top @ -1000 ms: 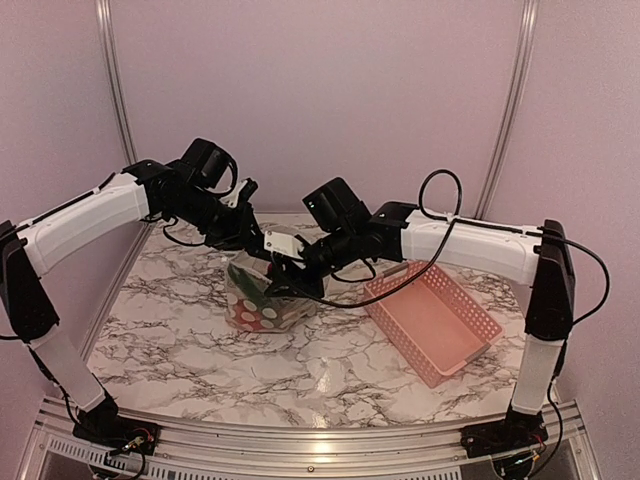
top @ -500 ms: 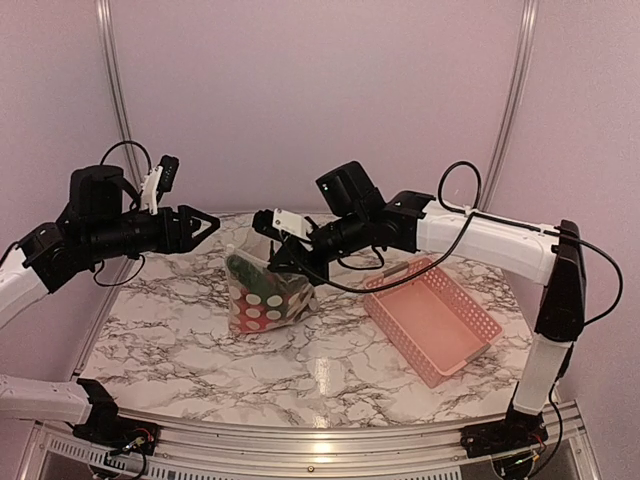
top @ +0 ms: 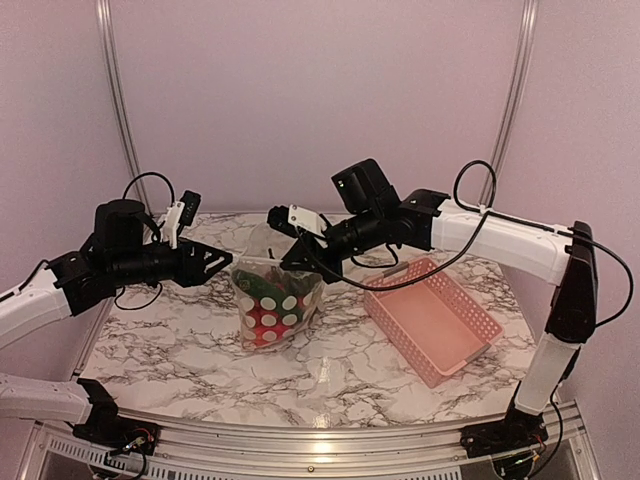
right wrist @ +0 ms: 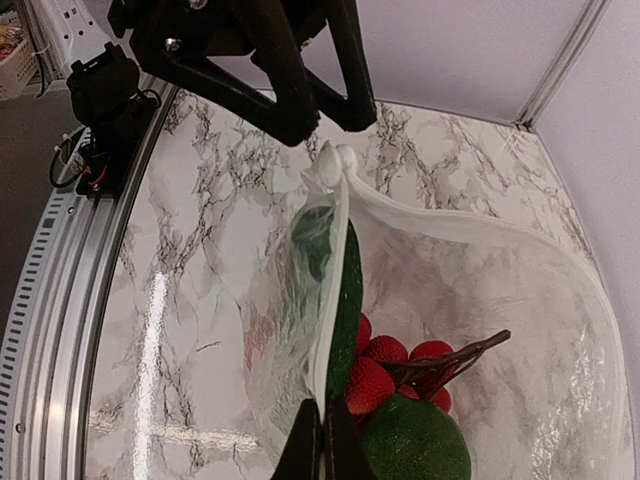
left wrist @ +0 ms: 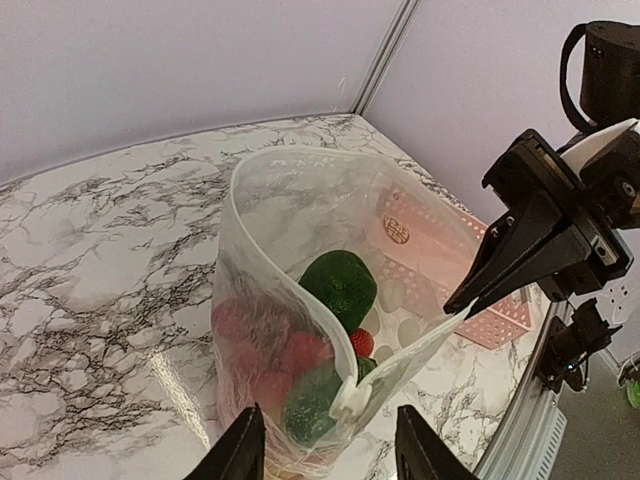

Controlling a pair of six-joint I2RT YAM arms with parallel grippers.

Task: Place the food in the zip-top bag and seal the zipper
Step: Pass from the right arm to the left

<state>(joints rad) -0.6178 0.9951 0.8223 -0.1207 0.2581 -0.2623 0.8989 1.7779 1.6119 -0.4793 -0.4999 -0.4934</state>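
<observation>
Since half a second ago the left arm has swung in toward the middle of the marble table (top: 170, 350), and the left gripper (top: 226, 265) now sits right at the left corner of the zip-top bag (top: 275, 312). The bag itself has shifted a little to the right with the right gripper (top: 288, 264).

The right gripper is clenched on the near edge of the bag's mouth, pinching it partway along so that the zipper (left wrist: 410, 350) runs taut from its tips to a small white end piece (left wrist: 350, 398) at the left corner. The left gripper's jaws are parted, one finger on either side of that white end piece. They are not clamped on it, and whether either finger touches it cannot be told.

The bag stands upright near the table's centre, its mouth gaping and unsealed. The food is inside it: a green pepper (left wrist: 340, 285), a cluster of red berries (right wrist: 385, 368) and a long dark green piece (right wrist: 346, 290) along the near wall — other red shapes show only blurred through the plastic. The pink basket (top: 440, 322) lies well to the right of the bag, apart from it.
</observation>
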